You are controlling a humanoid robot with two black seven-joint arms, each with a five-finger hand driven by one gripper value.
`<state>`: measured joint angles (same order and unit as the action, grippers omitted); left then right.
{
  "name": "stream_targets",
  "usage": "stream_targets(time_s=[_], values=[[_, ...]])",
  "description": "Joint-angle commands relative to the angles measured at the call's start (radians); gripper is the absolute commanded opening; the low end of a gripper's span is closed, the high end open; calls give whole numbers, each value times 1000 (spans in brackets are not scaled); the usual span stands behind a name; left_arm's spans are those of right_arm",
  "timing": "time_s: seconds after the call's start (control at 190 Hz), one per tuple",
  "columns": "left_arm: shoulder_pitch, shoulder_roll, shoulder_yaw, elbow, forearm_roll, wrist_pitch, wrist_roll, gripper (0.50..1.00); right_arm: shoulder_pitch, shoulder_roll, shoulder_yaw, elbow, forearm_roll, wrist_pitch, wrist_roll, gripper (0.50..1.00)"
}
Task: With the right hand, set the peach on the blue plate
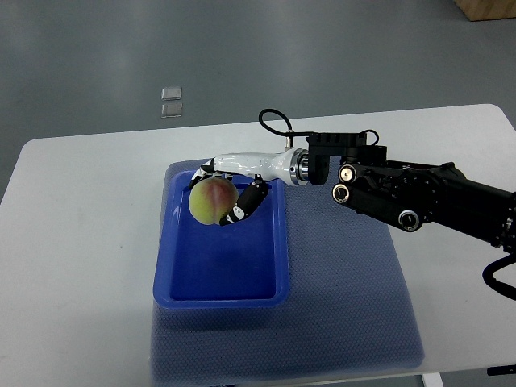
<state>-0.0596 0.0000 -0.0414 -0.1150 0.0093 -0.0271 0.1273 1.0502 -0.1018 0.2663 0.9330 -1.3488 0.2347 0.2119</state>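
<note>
A yellow-green peach with a red blush (211, 200) is held in my right hand (224, 187), whose white and black fingers (246, 201) curl around it. The hand holds the peach over the far part of the blue rectangular plate (222, 278), just above its floor; I cannot tell if the peach touches it. My right arm (403, 197) comes in from the right edge, black with a white wrist. The left arm is out of view.
The blue plate sits on a blue-grey mat (347, 306) on a white table (81, 242). Two small clear squares (172, 101) lie on the grey floor beyond the table's far edge. A brown box corner (488, 10) shows at top right.
</note>
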Motion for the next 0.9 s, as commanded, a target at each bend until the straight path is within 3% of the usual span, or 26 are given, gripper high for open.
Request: stream_targets(time_s=[0.0,0.1,0.105,0.179,0.252,0.258,0.3,0.352,0.358,0.494,0.61,0.894], values=[[0,0,0,0,0,0,0,1000,1,24,-50,-19,-1,-2,0,566],[0,0,0,0,0,0,0,1000,-1,25,-59,-25,-3,-2,0,576],[0,0,0,0,0,0,0,1000,-4,27,-61,-34,-3,-2,0,604],[0,0,0,0,0,0,0,1000,-9,27,-61,-39,-4,0,0,641],[1,0,0,0,0,0,0,1000,-9,27,-61,-39,-4,0,0,648],[0,0,0,0,0,0,0,1000,-7,27,-61,-39,-3,3,0,670],[0,0,0,0,0,0,0,1000,-4,27,-61,-39,-3,5,0,699],[0,0,0,0,0,0,0,1000,-4,27,-61,-39,-3,5,0,699],[0,0,0,0,0,0,0,1000,-3,27,-59,-39,2,8,0,792],[0,0,0,0,0,1,0,1000,-6,27,-59,-34,8,11,0,903],[0,0,0,0,0,0,0,1000,-9,27,-59,-34,10,14,-2,926],[0,0,0,0,0,0,0,1000,-3,2,-36,-37,51,15,1,924]])
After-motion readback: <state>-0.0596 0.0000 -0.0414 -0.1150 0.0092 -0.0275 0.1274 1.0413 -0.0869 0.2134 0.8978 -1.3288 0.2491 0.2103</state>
